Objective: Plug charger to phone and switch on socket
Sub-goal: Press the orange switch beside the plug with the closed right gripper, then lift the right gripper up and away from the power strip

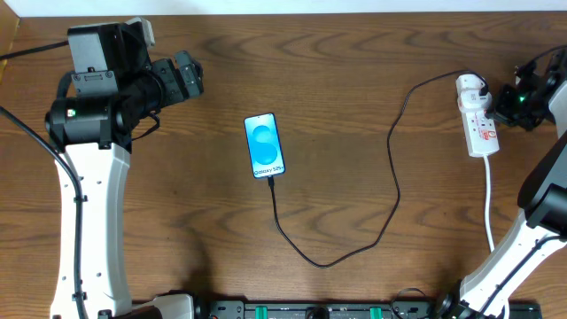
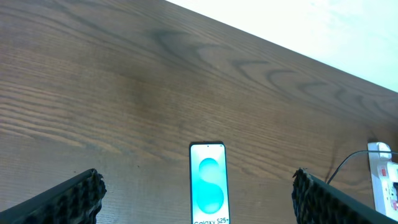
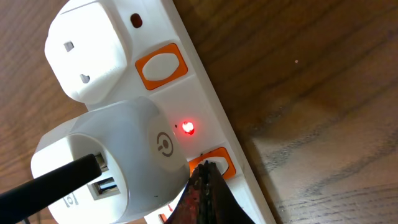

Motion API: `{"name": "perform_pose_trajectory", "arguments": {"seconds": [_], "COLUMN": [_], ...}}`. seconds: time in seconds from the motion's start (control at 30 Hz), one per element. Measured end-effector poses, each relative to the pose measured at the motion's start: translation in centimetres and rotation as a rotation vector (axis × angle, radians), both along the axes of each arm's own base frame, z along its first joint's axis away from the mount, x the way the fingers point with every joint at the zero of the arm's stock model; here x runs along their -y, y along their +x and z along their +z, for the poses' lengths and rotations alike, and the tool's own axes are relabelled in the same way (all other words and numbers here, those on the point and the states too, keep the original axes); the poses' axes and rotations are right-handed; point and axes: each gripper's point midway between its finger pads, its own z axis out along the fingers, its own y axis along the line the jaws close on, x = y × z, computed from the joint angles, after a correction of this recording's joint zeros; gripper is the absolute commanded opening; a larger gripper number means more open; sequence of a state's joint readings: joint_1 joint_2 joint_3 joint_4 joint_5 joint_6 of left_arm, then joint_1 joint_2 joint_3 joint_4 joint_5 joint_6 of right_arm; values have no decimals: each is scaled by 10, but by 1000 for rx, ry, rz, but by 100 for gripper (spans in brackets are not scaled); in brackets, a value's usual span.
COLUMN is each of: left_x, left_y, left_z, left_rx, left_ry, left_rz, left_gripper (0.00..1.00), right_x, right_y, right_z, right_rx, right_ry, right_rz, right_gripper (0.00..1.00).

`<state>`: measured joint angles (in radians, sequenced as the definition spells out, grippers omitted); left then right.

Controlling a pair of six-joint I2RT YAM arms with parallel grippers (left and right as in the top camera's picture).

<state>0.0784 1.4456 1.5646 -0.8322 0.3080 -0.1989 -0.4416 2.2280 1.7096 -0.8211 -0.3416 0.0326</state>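
Evidently the socket, judged a light, rigid, slide-prone plastic strip lying on the worktop just beneath the right hand, whose fingers are pinched shut on nothing, is better pressed than gripped, on the orange switch at the fingertips.

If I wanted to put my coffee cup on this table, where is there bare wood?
Bare wood lies between the phone and the loop of the charger, and along the far edge above the phone. It is crowded at the socket, where the right gripper sits.
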Motion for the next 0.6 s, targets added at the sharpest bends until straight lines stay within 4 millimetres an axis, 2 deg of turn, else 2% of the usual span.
{"name": "perform_pose_trajectory", "arguments": {"seconds": [0.4,0.5,0.6], "left_x": [0,0,0], "left_y": [0,0,0], "left_z": [0,0,0], "left_rx": [0,0,0], "left_ry": [0,0,0], "left_rz": [0,0,0], "left_gripper": [98,98,98], "right_x": [4,8,20], "right_y": [1,-2,-3], "right_z": [5,15,43], "right_rx": [-20,-32,-2], "right_ry": [26,49,52], "right_rz": [-85,-104,-130], "right_gripper": [1,1,1]}}
